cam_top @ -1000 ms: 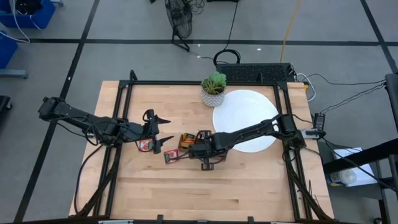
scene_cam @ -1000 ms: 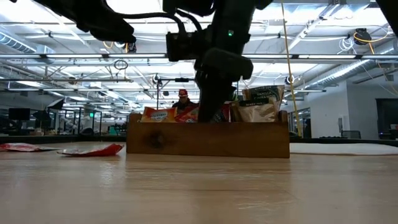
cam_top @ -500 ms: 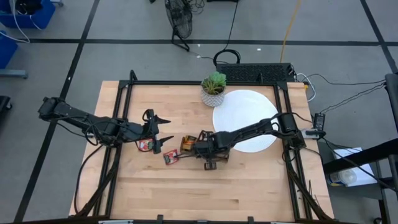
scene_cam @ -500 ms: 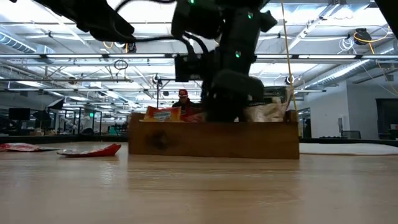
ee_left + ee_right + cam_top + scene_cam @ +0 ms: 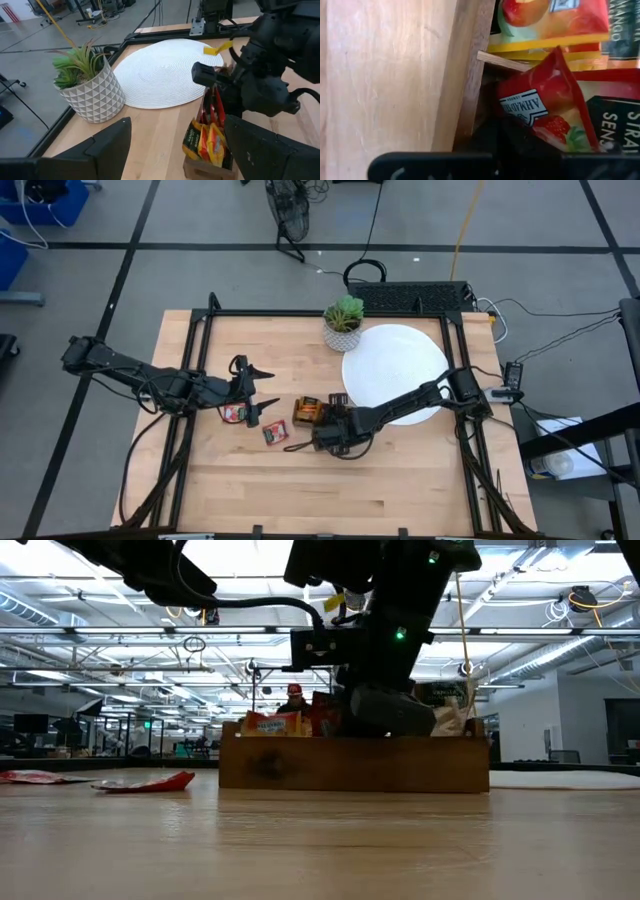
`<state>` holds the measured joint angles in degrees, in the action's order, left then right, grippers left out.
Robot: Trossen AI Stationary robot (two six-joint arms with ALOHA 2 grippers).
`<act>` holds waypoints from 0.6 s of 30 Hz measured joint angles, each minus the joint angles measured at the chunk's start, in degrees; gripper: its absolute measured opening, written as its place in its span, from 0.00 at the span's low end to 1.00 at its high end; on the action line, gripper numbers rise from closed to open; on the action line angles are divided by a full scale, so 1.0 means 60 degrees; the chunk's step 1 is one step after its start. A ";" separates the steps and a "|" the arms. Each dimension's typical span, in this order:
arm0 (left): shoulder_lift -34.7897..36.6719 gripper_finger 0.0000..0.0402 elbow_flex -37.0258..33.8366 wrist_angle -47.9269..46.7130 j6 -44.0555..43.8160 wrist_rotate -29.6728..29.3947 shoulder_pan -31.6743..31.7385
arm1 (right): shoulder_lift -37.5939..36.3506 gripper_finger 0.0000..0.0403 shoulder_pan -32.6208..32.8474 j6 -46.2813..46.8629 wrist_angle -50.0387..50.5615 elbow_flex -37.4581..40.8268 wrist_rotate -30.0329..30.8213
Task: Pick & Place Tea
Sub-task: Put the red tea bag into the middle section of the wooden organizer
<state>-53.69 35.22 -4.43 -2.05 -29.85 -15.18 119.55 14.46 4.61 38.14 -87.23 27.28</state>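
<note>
Wood table [image 5: 380,490], wood tray [image 5: 350,765] mid-table as landmark. Right gripper [image 5: 330,435] is down on the tray's near side. Its wrist cam shows a red sachet [image 5: 540,107] standing in a compartment right at the tool, but though the gripper is shut, can't tell whether it has hold of that sachet.

Step, prob.: dropping a tea sachet into the tray. Next move calls for a clean let-go and a straight lift, w/o dragging neighbouring packets out.

Left of the tray: 2 loose red sachets flat on the table, one just beside it [image 5: 274,434], one farther out [image 5: 236,413]. Left gripper [image 5: 268,387] hangs by the farther one, spread wide, empty.

Counts: 1 tray w/ several sachets (red, orange-yellow, dark print; too packed to count), 2 loose. Beyond the tray: 1 white disc [image 5: 395,365], bare, then 1 potted plant [image 5: 344,320].
</note>
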 joint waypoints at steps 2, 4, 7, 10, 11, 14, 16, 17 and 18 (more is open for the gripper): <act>0.0000 0.77 0.0000 0.0000 -0.0036 0.0000 0.0000 | 0.0000 0.00 0.0050 0.0140 -0.0009 -0.0005 0.0231; 0.0000 0.77 0.0000 0.0000 -0.0043 0.0000 0.0000 | 0.0000 0.00 0.0046 0.0155 -0.0009 -0.0009 0.0174; 0.0000 0.77 0.0000 -0.0001 -0.0099 -0.0004 0.0000 | 0.0000 0.00 0.0046 0.0112 -0.0012 -0.0022 -0.0018; 0.0000 0.77 0.0000 -0.0004 -0.0156 -0.0004 0.0000 | 0.0000 0.00 0.0046 0.0115 -0.0016 -0.0023 -0.0063; 0.0000 0.77 0.0000 -0.0004 -0.0159 -0.0007 0.0000 | -0.0005 0.00 0.0046 0.0115 -0.0016 -0.0023 -0.0082; 0.0000 0.77 0.0000 -0.0007 -0.0174 -0.0007 0.0000 | -0.0201 0.00 0.0039 0.0149 -0.0012 -0.0023 -0.0770; -0.0004 0.77 0.0000 -0.0008 -0.0174 -0.0007 0.0000 | -0.0501 0.00 -0.0023 0.0426 -0.0080 -0.0023 -0.1386; -0.0004 0.77 0.0000 -0.0010 -0.0174 -0.0007 0.0000 | -0.0680 0.00 -0.0049 0.0615 -0.0126 -0.0023 -0.1627; -0.0004 0.77 0.0000 -0.0004 -0.0174 -0.0007 0.0000 | -0.0855 0.00 -0.0081 0.0743 -0.0163 -0.0030 -0.1823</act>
<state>-53.71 35.22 -4.45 -3.09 -29.89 -15.18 114.42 13.98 9.07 37.16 -87.41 16.34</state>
